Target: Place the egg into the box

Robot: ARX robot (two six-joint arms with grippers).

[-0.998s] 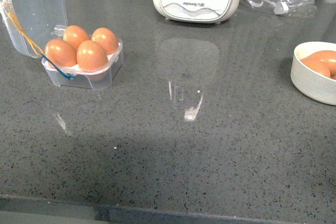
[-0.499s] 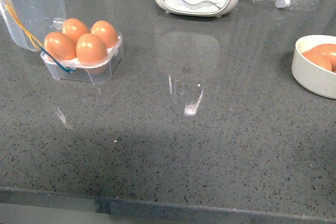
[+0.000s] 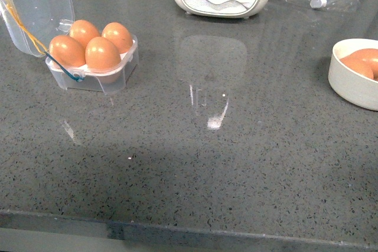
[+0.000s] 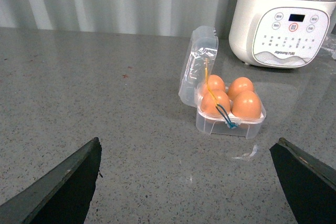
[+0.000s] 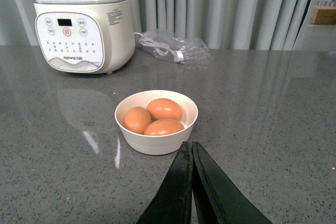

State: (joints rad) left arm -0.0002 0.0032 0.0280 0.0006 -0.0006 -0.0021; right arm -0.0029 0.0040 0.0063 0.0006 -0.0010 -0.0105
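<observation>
Four eggs [image 3: 103, 53] fill the open box [image 3: 88, 79] on the desk [image 3: 248, 163]. Three more eggs [image 5: 164, 108] lie in the white bowl [image 5: 156, 144]. The left hand [image 4: 186, 148] is spread wide; the right hand [image 5: 191, 148] is pressed together, empty.

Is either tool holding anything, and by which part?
Nothing is held: the left tool is open and empty, the right tool is shut on nothing.

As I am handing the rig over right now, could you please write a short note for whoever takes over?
Left gripper: open, empty, facing the clear plastic four-cell egg box.
Right gripper: shut, empty, pointing at the round white bowl.
Box: clear hinged lid open, four orange-brown eggs inside, one per cell.
Bowl: three spare brown eggs.
Done: every cell is filled.
Left: probably nothing to load; the lid is not yet closed.
</observation>
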